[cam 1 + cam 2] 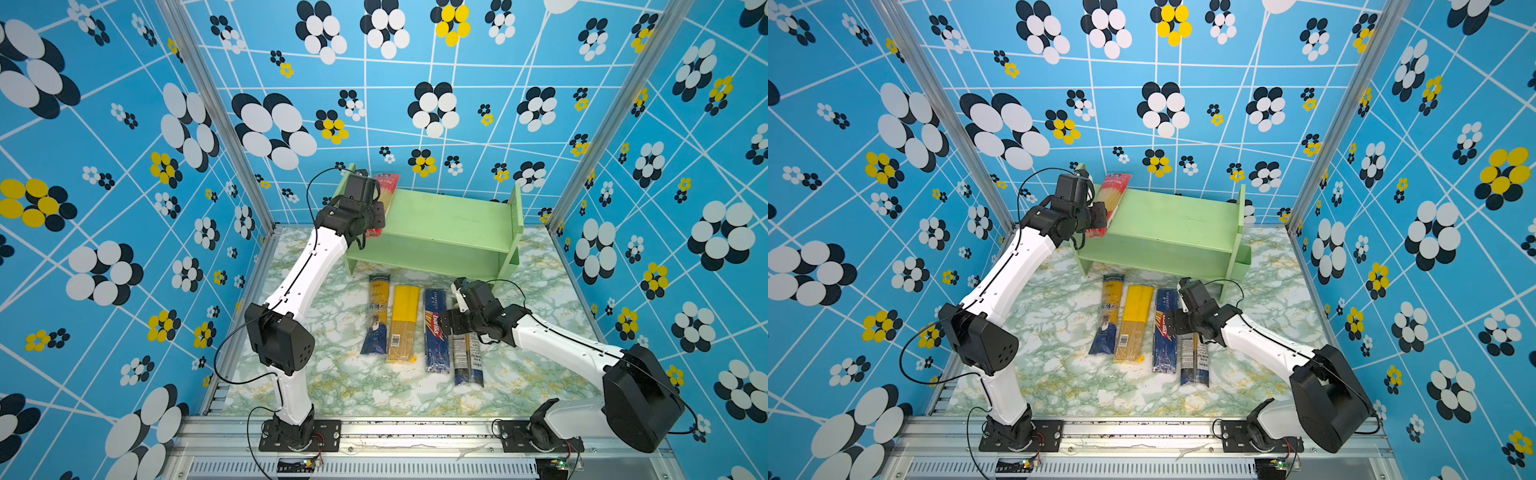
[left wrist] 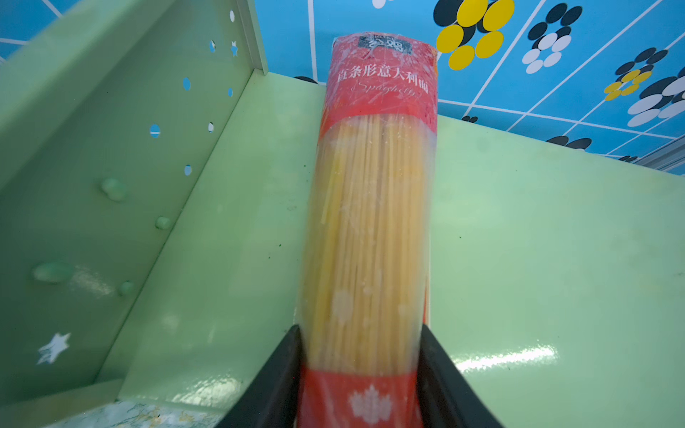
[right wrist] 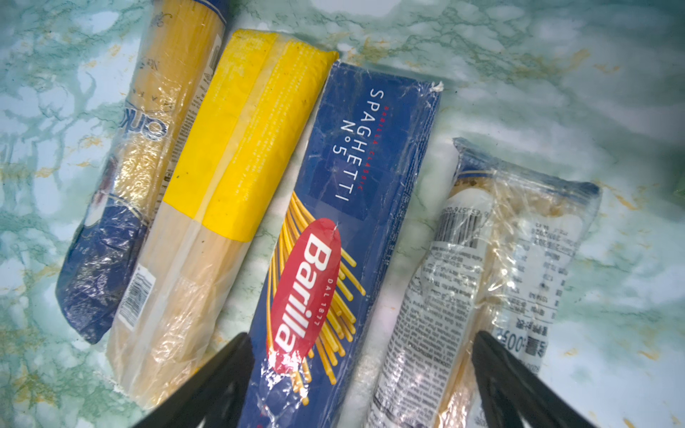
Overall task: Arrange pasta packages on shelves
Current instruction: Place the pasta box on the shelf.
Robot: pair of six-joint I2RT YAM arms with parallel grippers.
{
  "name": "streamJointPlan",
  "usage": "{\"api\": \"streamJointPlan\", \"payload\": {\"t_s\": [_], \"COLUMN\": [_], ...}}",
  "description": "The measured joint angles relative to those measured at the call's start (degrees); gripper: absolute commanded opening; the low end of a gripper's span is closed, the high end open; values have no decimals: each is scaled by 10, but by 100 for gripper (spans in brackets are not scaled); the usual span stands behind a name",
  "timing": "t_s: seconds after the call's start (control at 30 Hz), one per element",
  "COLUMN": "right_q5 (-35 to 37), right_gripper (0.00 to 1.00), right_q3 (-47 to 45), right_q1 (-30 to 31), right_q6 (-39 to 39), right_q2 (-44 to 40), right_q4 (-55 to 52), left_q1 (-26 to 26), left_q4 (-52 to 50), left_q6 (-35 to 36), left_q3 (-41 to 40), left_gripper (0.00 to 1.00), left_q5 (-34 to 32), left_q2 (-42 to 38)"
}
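The red-ended clear plastic spaghetti pack (image 2: 370, 222) lies across the top board of the pale green two-tier wooden shelf (image 1: 449, 220), near its left side panel. The left hand (image 2: 361, 333) flanks the pack's near end; whether it is grasping or released I cannot tell. The right hand (image 3: 362, 336) hangs released, spread wide above the dark blue Barilla pack (image 3: 352, 166) on the marble-patterned worktop (image 1: 332, 374).

The red-ended clear spaghetti pack (image 1: 389, 194) lies on the top tier, left end, of the pale green wooden shelf unit (image 1: 449, 222). Four flat spaghetti packs (image 1: 403, 322) lie side by side before it.
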Motion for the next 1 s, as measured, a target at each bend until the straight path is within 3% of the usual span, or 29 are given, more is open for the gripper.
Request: {"api": "streamJointPlan", "payload": {"t_s": [0.3, 0.57, 1.0], "right_q5": [0, 0, 0], "right_gripper": [97, 97, 98], "right_q3": [0, 0, 0], "right_q1": [0, 0, 0], "right_q6": [-2, -2, -2], "right_q2": [-11, -12, -17], "right_q4": [0, -1, -16], "left_q1": [0, 0, -18], "left_q4": [17, 38, 168], "left_q6": [7, 20, 9], "left_q3": [-3, -42, -482], "left_gripper": [61, 69, 74], "left_q5": [-4, 6, 88], "left_q2": [-30, -125, -407]}}
